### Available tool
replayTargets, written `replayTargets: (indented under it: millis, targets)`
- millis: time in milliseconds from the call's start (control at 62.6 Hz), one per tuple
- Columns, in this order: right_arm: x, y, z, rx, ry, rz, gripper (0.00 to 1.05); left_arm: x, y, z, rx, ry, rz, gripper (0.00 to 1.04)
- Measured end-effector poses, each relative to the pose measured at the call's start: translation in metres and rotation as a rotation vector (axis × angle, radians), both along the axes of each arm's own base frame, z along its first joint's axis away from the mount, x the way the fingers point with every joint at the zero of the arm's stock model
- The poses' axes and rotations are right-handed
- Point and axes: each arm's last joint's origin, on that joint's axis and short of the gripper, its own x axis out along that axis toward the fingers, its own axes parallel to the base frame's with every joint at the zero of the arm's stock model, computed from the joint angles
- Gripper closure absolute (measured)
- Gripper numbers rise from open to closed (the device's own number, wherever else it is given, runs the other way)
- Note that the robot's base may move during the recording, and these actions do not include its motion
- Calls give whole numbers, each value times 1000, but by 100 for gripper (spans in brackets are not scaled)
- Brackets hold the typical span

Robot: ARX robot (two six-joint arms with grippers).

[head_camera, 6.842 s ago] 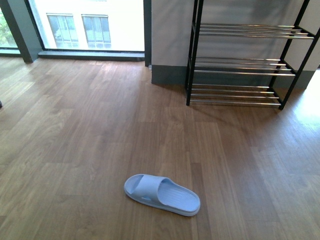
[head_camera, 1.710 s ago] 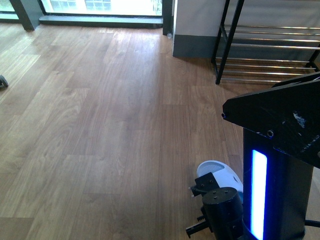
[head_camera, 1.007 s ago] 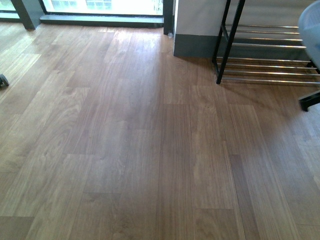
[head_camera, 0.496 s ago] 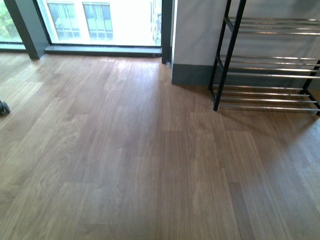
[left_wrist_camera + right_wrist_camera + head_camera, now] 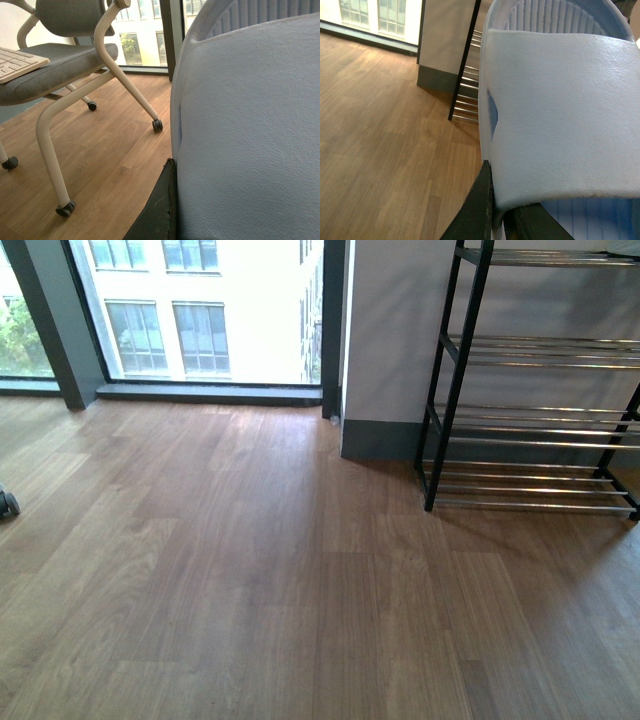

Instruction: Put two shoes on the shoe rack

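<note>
Grip firm: right claw (image 5: pixel 499 215) on one slide (image 5: pixel 560 100) — left claw (image 5: pixel 167 205) on other slide (image 5: pixel 250 140); shoe rack (image 5: pixel 457 370) ahead.

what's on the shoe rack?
Something pale at the right of the top visible shelf of the shoe rack, bare rods below. Top and right end are cut off. Left blue slide and right blue slide show only in wrist views.

Matt grained slipper (image 5: pixel 560 100); chrome-rod rack (image 5: pixel 540 342)
</note>
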Motion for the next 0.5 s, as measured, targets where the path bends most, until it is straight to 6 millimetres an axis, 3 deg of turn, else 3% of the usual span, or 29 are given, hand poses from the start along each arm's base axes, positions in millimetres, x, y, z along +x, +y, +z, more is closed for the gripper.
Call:
replayTargets:
  millis: [496]
  targets:
    - [0, 0, -1, 0, 1, -5, 103, 0, 0, 0, 0, 0, -2, 103]
